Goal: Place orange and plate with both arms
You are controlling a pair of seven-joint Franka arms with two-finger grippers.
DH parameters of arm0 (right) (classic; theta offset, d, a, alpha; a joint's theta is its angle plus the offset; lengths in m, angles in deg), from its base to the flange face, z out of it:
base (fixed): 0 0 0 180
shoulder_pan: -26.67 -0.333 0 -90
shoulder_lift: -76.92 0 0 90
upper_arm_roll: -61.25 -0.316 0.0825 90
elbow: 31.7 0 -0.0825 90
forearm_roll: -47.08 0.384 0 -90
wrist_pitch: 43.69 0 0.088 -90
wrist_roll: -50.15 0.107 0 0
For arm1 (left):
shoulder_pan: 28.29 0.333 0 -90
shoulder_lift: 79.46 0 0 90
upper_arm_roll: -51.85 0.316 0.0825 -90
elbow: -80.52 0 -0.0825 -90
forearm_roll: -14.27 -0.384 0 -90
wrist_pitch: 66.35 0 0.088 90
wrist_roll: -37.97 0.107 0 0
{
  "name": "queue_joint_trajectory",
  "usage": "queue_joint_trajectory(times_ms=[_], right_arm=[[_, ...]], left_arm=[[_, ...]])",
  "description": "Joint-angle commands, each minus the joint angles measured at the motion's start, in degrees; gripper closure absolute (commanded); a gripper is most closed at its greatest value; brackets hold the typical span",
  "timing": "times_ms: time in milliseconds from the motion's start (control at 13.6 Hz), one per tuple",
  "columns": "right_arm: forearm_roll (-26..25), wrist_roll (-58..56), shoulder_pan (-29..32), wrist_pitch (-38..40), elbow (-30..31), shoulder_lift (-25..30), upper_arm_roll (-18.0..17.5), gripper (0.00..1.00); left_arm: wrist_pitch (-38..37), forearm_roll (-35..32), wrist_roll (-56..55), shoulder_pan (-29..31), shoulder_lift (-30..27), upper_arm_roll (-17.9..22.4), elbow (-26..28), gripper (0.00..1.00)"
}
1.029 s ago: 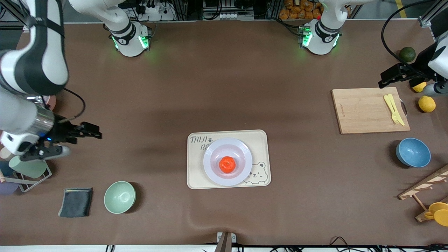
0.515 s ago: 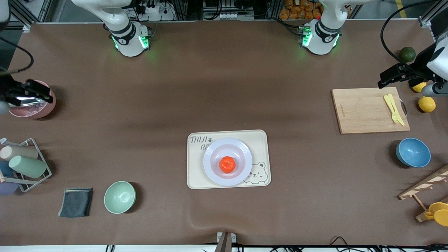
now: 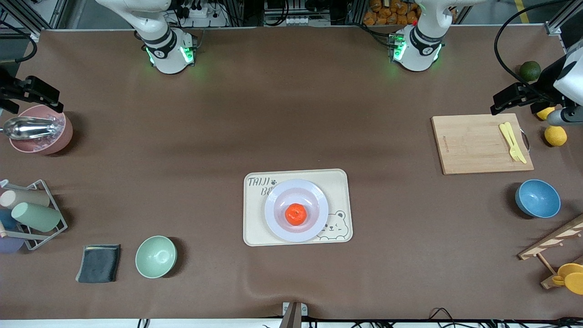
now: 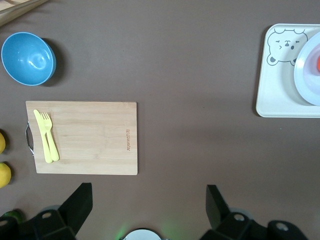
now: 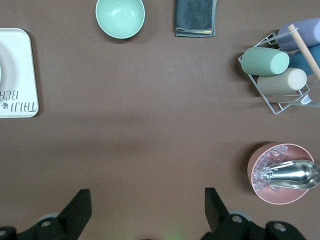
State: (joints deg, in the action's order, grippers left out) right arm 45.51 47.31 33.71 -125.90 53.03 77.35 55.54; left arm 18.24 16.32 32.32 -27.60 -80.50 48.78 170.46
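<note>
1. We see the orange (image 3: pixel 296 214) resting in the middle of the plate (image 3: pixel 278 225).
2. The plate sits on the bear tray (image 3: pixel 255 228), mid-counter.
3. Our left gripper (image 4: pixel 145 200) hangs above the counter beside the cutting board (image 3: pixel 473 143), well apart from the tray, jaws released and empty.
4. Our right gripper (image 5: pixel 145 200) hangs near the pink bowl (image 3: pixel 43 146), jaws released, empty.

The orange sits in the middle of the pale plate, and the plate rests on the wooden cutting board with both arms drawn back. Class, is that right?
One thing is wrong. The orange does sit in the middle of the plate, but the plate rests on the cream bear tray, not the wooden cutting board, which holds only yellow cutlery. The front view shows it. Both arms are drawn back.
</note>
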Motion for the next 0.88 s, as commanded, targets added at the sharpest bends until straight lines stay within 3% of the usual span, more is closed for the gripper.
queue_joint_trajectory(times_ms=[0,809], right_arm=[[2.35,0.11,-3.42,-0.84,1.41,0.89,5.33,0.00],[2.97,0.20,-3.96,-2.69,3.78,1.07,5.53,0.00]], left_arm=[[-0.39,0.59,-0.24,0.19,-0.28,-0.10,-0.21,0.00],[1.10,-1.34,-0.24,0.10,-1.16,-1.06,-0.38,0.00]])
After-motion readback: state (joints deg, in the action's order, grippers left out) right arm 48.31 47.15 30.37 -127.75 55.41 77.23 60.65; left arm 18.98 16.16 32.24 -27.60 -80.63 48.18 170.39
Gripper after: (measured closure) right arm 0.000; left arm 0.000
